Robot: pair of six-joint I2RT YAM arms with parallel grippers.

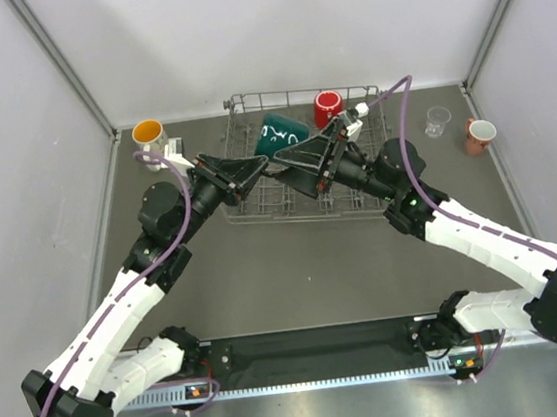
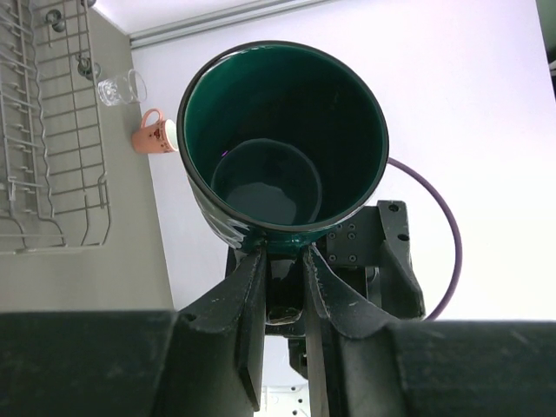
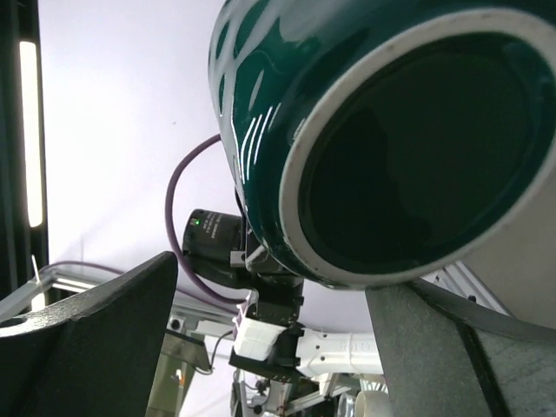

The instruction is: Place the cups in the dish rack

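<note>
- The large grey wire dish rack (image 1: 246, 101) sits at the far middle of the worktop. Both arms cover its centre, so the prongs beneath cannot be made out.
- The dark green glazed mug (image 1: 278, 133) hangs tipped over the rack, with the left jaws pinched shut on its handle, probably for a handover or placing. The right jaws gape wide on either side of its base, and contact cannot be told. The mug's handle shows between the left jaws.
- A red mug (image 1: 328, 108) already sits in the rack. The orange-lined white speckled mug (image 1: 148, 135), salmon-pink mug (image 1: 478, 133) and small clear glass (image 1: 438, 120) wait on the worktop.
</note>
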